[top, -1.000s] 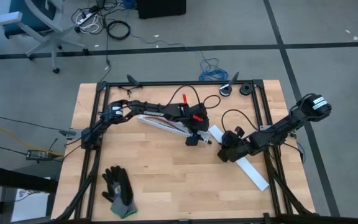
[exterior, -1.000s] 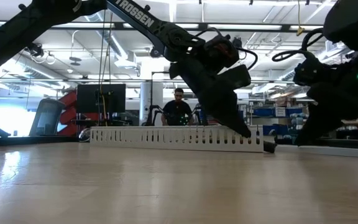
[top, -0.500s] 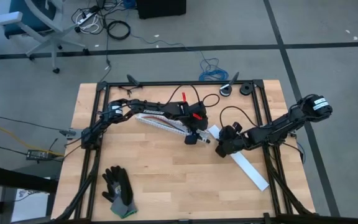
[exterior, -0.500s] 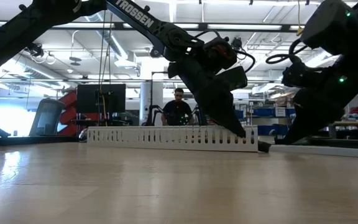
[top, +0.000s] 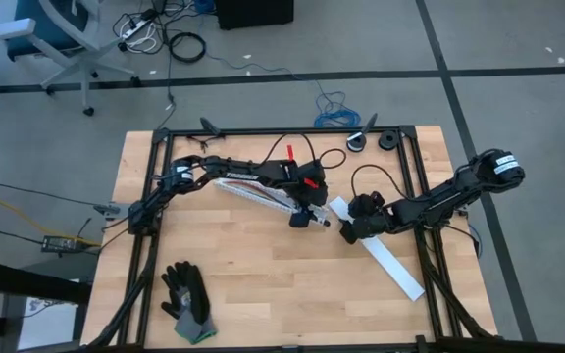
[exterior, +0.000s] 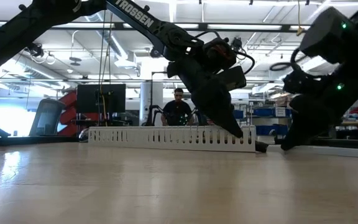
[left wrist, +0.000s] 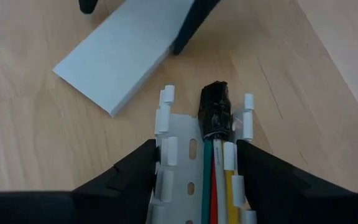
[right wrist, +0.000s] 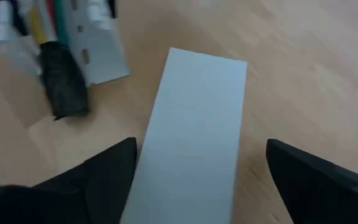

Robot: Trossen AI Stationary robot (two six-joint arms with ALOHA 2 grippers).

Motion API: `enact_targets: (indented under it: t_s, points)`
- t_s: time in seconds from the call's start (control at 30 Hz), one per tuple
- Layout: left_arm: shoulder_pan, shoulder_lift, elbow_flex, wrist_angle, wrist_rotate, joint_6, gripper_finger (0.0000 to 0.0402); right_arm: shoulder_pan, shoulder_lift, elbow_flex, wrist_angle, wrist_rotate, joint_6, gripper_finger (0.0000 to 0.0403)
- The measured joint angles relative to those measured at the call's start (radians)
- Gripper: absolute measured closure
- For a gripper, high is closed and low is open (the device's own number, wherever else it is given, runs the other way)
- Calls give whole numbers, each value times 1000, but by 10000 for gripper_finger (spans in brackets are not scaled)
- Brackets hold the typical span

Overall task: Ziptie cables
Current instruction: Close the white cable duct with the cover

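Since a second ago the right tool (top: 346, 232) has spread from half-open to wide, its dark fingers (right wrist: 114, 171) now parted to either side of the flat, smooth white plastic cover strip (right wrist: 194, 134) and gripping nothing; it has also edged nearer the duct end, which probably marks a release before the next reach. The left tool (left wrist: 194, 171) is unchanged, narrowly set around the white slotted plastic cable duct (left wrist: 173, 149) and pinning it to the pale wood-grain table (top: 263, 284). The cables (left wrist: 215, 168), thin flexible green, white, red and yellow wires, lie side by side inside the duct, their tips gathered in a matte black wrap (left wrist: 215, 109) at its open end. No thin black ziptie can be made out in any view.
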Motion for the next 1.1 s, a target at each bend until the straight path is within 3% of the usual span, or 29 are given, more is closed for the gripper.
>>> enact_targets:
  t_s: [0.23, 0.6, 1.1]
  points:
    - [23, 0, 0, -38, 33, 13, 183, 1, -1, -133, 291, 23, -8, 91]
    - [69, 0, -1, -65, 39, 37, 183, -18, -1, -150, 274, 1, -132, 141]
    - [101, 0, -2, -75, 34, 60, 183, -84, 0, -151, 311, -20, -252, 160]
